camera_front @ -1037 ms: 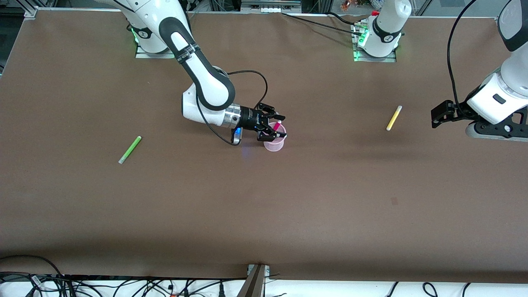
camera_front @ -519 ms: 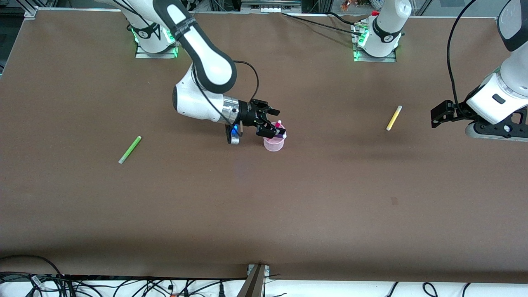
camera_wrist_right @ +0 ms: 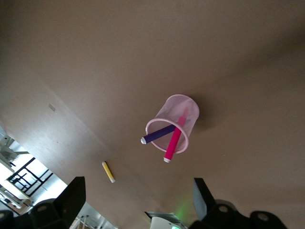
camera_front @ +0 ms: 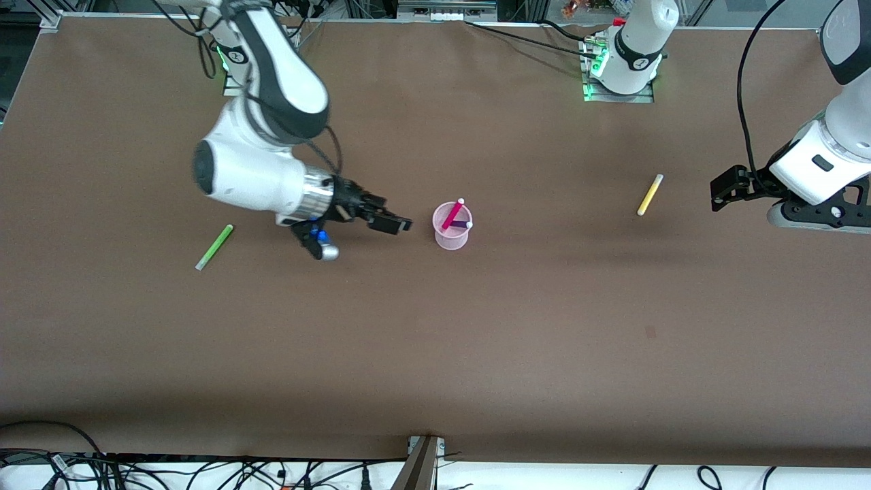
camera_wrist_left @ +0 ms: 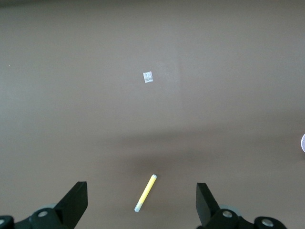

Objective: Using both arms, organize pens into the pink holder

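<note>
The pink holder (camera_front: pixel 451 239) stands upright mid-table, with a magenta pen (camera_front: pixel 452 215) and a purple pen (camera_front: pixel 465 224) leaning inside it. My right gripper (camera_front: pixel 399 223) is open and empty over the table between the holder and the green pen (camera_front: pixel 214 246), which lies flat. The right wrist view shows the holder (camera_wrist_right: pixel 181 108), the purple pen (camera_wrist_right: pixel 157 135), the magenta pen (camera_wrist_right: pixel 174 140) and my right gripper (camera_wrist_right: pixel 138 191). A yellow pen (camera_front: pixel 650 194) lies toward the left arm's end. My left gripper (camera_front: pixel 722 192) waits open beside it; its wrist view shows the yellow pen (camera_wrist_left: pixel 145 192) between the open jaws of the left gripper (camera_wrist_left: pixel 141 202).
A small white tag (camera_wrist_left: pixel 147 77) lies on the brown table. A faint dark spot (camera_front: pixel 650 331) marks the mat nearer the front camera. Cables (camera_front: pixel 204 473) run along the table's front edge. The two arm bases (camera_front: pixel 622 64) stand at the back edge.
My right gripper opened, let go of the magenta pen into the holder, and drew back toward the right arm's end. The left arm has not moved.
</note>
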Robot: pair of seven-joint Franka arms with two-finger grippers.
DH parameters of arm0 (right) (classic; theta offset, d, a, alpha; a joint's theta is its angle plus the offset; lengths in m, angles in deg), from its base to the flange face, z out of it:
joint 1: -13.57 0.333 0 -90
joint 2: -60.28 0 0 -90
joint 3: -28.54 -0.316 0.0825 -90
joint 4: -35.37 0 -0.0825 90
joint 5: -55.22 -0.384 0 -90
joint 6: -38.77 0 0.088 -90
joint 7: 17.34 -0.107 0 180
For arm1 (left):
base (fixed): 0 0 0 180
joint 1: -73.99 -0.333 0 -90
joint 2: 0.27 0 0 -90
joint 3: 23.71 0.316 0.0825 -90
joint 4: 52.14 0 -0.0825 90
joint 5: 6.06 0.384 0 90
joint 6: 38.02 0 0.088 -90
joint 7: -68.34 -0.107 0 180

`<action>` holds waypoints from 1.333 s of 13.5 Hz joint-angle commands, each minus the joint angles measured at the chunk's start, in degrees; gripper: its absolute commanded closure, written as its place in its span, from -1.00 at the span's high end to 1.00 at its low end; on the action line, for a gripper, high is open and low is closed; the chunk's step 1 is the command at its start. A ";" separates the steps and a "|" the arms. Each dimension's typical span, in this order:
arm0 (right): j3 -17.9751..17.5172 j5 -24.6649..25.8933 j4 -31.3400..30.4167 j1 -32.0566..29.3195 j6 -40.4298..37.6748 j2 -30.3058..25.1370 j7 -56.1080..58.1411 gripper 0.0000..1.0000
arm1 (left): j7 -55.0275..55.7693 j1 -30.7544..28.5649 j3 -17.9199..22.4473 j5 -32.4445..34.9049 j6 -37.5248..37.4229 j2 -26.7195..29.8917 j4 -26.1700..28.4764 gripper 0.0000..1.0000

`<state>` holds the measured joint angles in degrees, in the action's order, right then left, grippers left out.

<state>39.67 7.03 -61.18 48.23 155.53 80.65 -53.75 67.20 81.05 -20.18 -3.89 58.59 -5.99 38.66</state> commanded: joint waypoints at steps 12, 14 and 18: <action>-6.82 44.59 0.30 -21.81 -22.98 -19.40 35.24 0.99 | -0.62 0.23 0.17 -0.76 -1.42 -0.78 -1.94 1.00; -6.74 45.81 1.44 -23.32 -23.07 -19.40 40.25 0.99 | -0.62 0.23 0.17 -0.76 -1.42 -0.78 -1.94 1.00; -6.12 45.99 5.05 -23.41 -25.71 -18.78 42.56 0.99 | -0.62 0.23 0.17 -0.85 -1.42 -0.78 -1.94 1.00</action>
<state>34.55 51.92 -58.10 25.56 131.50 61.51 -12.22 67.20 81.10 -20.18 -3.90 58.53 -6.01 38.60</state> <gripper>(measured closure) 0.000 0.000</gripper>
